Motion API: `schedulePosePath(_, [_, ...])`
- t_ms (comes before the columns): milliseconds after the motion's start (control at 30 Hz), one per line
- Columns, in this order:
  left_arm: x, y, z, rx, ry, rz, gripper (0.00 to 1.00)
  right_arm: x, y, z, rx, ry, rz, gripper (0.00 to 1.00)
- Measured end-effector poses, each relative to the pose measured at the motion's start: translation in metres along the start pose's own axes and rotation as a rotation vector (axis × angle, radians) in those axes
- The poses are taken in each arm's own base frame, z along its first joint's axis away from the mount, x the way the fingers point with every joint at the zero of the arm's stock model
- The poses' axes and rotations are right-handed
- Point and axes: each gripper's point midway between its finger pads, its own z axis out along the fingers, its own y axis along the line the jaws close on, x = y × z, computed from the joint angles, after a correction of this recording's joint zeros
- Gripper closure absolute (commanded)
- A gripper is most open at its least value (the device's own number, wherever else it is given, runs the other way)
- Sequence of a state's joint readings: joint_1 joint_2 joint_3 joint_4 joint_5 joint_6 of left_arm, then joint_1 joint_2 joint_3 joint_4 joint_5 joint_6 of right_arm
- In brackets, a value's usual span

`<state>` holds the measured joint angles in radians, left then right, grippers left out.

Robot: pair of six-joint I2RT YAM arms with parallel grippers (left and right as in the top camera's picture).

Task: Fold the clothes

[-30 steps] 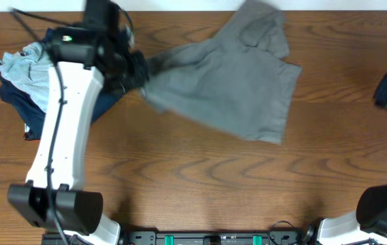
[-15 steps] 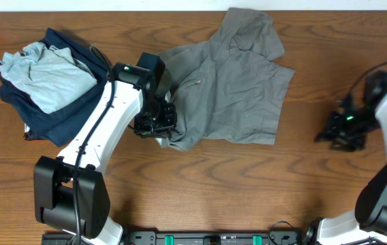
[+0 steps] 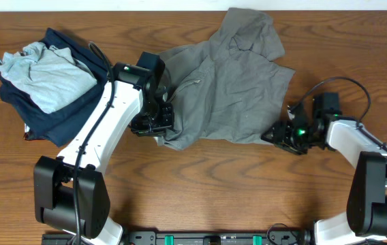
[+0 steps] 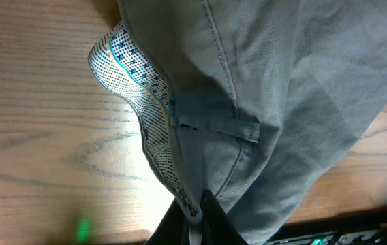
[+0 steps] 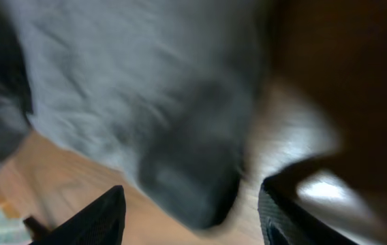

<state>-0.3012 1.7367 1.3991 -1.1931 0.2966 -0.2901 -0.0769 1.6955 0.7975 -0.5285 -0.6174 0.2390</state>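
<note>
Two grippers are at a pair of grey shorts (image 3: 227, 88), which lies wrinkled and spread on the table (image 3: 207, 190). In the overhead view the shorts lie just right of the navy garment (image 3: 64, 119), which has a pale shirt (image 3: 47, 75) on it. The left gripper (image 3: 154, 124) is at the shorts' edge nearest the navy garment, pinched closed on the waistband (image 4: 180, 126), whose patterned lining shows. The right gripper (image 3: 279, 134) is at the corner farthest from the navy garment, its fingers (image 5: 105, 218) spread wide and blurred cloth just ahead.
</note>
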Motion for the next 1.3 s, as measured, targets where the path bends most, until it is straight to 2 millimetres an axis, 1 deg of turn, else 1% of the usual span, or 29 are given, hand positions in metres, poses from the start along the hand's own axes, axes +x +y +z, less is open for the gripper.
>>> schedulePosePath(33, [-0.001,0.0,0.0,0.0,-0.003,0.001,0.94,-0.002,0.004,0.003,-0.008,-0.013,-0.004,0.38])
schedulePosePath(67, [-0.001,0.0,0.0,-0.001,-0.005,0.001,0.94,-0.004,0.006,0.004,-0.013,-0.023,-0.002,0.41])
schedulePosePath(100, [-0.002,0.0,0.0,-0.003,-0.007,0.002,0.94,-0.005,0.01,0.006,-0.013,-0.029,0.0,0.49])
schedulePosePath(167, [-0.002,0.001,0.0,-0.005,-0.01,0.002,0.94,-0.005,0.01,0.01,0.008,-0.038,0.007,0.74])
schedulePosePath(200, [-0.002,0.001,0.0,-0.006,-0.01,0.002,0.94,-0.004,0.008,0.012,0.027,-0.036,0.02,0.92])
schedulePosePath(233, [-0.002,0.001,0.0,-0.005,-0.011,0.002,0.94,-0.001,0.006,0.013,0.044,-0.033,0.03,0.99])
schedulePosePath(367, [-0.002,0.001,0.0,-0.008,-0.011,0.002,0.94,0.007,-0.008,0.014,0.123,-0.018,0.089,0.99])
schedulePosePath(433, [0.0,0.003,0.0,-0.017,-0.004,0.0,0.94,0.009,-0.018,0.007,0.177,-0.009,0.131,0.99])
schedulePosePath(467, [0.001,0.006,0.0,-0.031,0.002,-0.002,0.94,0.009,-0.027,0.0,0.218,-0.005,0.164,0.99])
schedulePosePath(533, [0.006,0.013,-0.001,-0.071,0.019,-0.009,0.94,0.01,-0.051,-0.02,0.325,0.0,0.24,0.99])
schedulePosePath(600, [0.013,0.023,-0.002,-0.119,0.042,-0.016,0.94,0.006,-0.077,-0.05,0.43,-0.013,0.33,0.99])
schedulePosePath(633, [0.015,0.026,-0.002,-0.136,0.048,-0.017,0.94,0.0,-0.089,-0.067,0.475,-0.036,0.363,0.99])
schedulePosePath(700, [0.019,0.028,-0.003,-0.148,0.064,-0.02,0.94,-0.012,-0.101,-0.1,0.525,-0.077,0.405,0.99])
schedulePosePath(733, [0.021,0.027,-0.003,-0.146,0.071,-0.02,0.94,-0.014,-0.101,-0.109,0.53,-0.086,0.412,0.99])
schedulePosePath(767, [0.024,0.025,-0.002,-0.138,0.082,-0.018,0.94,-0.015,-0.1,-0.122,0.538,-0.096,0.419,0.99])
schedulePosePath(800, [0.028,0.022,-0.002,-0.133,0.097,-0.014,0.94,-0.013,-0.098,-0.132,0.545,-0.101,0.42,0.99])
schedulePosePath(833, [0.031,0.02,-0.002,-0.132,0.11,-0.01,0.94,-0.01,-0.097,-0.14,0.554,-0.104,0.423,0.99])
schedulePosePath(900, [0.042,0.018,-0.002,-0.137,0.148,-0.002,0.94,0.004,-0.096,-0.152,0.585,-0.088,0.437,0.99])
schedulePosePath(1033, [0.06,0.015,-0.003,-0.158,0.209,0.014,0.94,0.025,-0.101,-0.162,0.652,-0.033,0.462,0.99])
schedulePosePath(1233, [0.071,0.017,-0.005,-0.194,0.248,0.027,0.93,0.046,-0.104,-0.169,0.707,0.048,0.484,0.99])
schedulePosePath(1267, [0.073,0.018,-0.006,-0.198,0.255,0.026,0.83,0.051,-0.104,-0.17,0.716,0.065,0.491,0.98])
schedulePosePath(1300, [0.075,0.019,-0.007,-0.204,0.262,0.028,0.44,0.054,-0.104,-0.172,0.73,0.074,0.499,0.95])
